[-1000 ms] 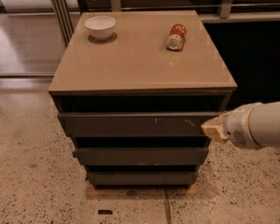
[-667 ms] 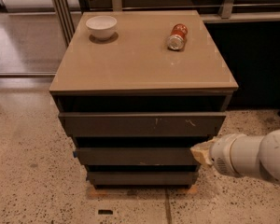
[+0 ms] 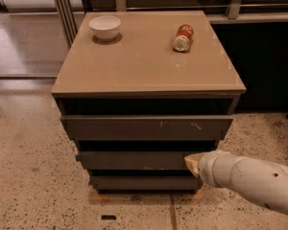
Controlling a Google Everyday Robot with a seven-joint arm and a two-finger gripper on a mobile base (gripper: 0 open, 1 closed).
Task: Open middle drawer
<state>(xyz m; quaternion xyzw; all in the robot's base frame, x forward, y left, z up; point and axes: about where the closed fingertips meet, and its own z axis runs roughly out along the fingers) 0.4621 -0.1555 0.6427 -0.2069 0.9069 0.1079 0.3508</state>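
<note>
At the desk [image 3: 144, 66] the white arm [image 3: 252, 178] reaches in from the lower right, slanting down, lower than one second ago. The claw [image 3: 191, 161] touches the right end of the middle drawer [image 3: 134, 160], second of three fronts. I cannot tell if it is clenched. On top are a bowl [image 3: 104, 28] and a lying can [image 3: 183, 37].

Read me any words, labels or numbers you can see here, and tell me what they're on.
None can be read.
Red can lying on the cabinet top: label too blurred to read.
White bowl: plain.
Gripper, at the right end of the middle drawer front: no markings show.
</note>
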